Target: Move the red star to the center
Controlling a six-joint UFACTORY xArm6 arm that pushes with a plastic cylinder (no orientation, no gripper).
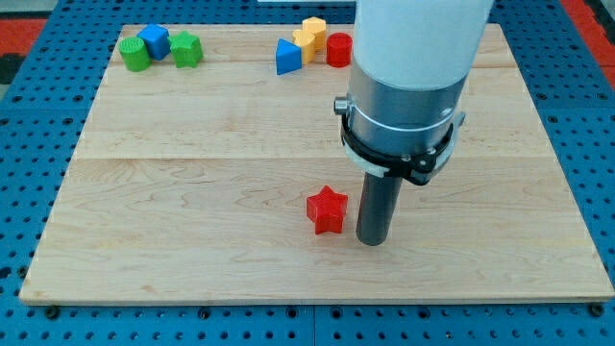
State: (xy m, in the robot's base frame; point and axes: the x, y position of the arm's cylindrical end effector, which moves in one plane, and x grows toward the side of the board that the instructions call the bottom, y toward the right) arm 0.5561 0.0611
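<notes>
The red star (327, 209) lies on the wooden board (192, 192), a little below the board's middle. My tip (374, 240) rests on the board just to the right of the star, very close to it or touching its right side. The arm's wide grey and white body rises above the rod and hides part of the board's upper right.
At the view's top left stand a green round block (135, 55), a blue block (154, 39) and a green block (187, 49). At the top middle are a blue triangular block (286, 58), a yellow block (309, 36) and a red cylinder (338, 49).
</notes>
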